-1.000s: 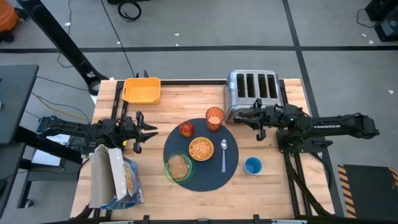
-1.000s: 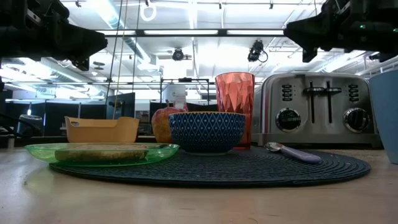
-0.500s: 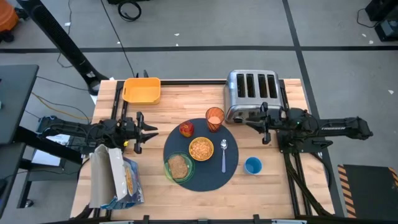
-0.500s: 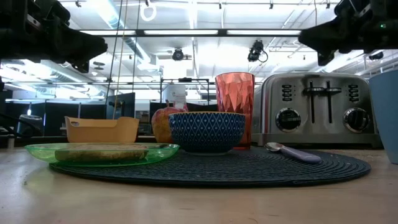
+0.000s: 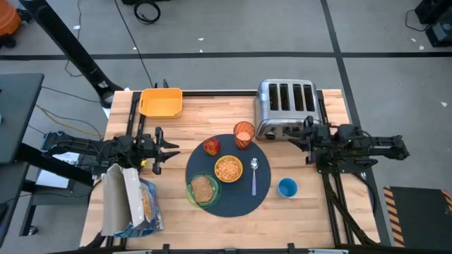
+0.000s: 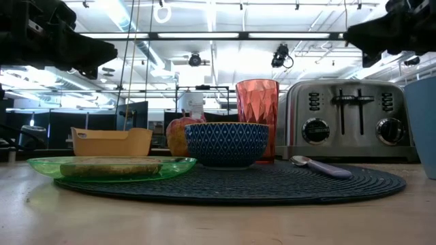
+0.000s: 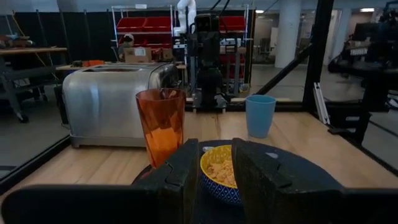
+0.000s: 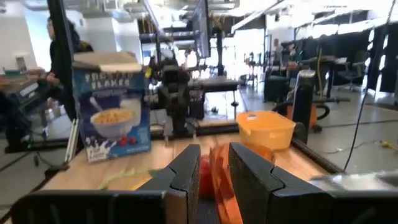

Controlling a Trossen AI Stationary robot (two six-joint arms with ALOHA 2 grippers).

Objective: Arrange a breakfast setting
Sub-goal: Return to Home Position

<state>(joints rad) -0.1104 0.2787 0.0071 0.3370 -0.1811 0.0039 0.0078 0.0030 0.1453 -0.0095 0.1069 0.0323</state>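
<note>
Seen from above, the left gripper (image 5: 173,147) is hovering at the table's 9 o'clock edge, its fingers drawn nearly together on nothing, facing the round dark mat (image 5: 236,203). On that mat the green plate with toast (image 5: 189,185) is sitting at 8 o'clock, the red apple (image 5: 211,146) at 11, the cereal bowl (image 5: 228,168) at centre, the orange tumbler (image 5: 244,134) at 1 and the spoon (image 5: 254,176) at 3 (the blue cup (image 5: 287,187) is standing just off the rim beyond it). The right gripper (image 5: 293,138) is hanging toward the table's 3 o'clock edge beside the toaster (image 5: 286,99), its fingers likewise nearly together and empty.
</note>
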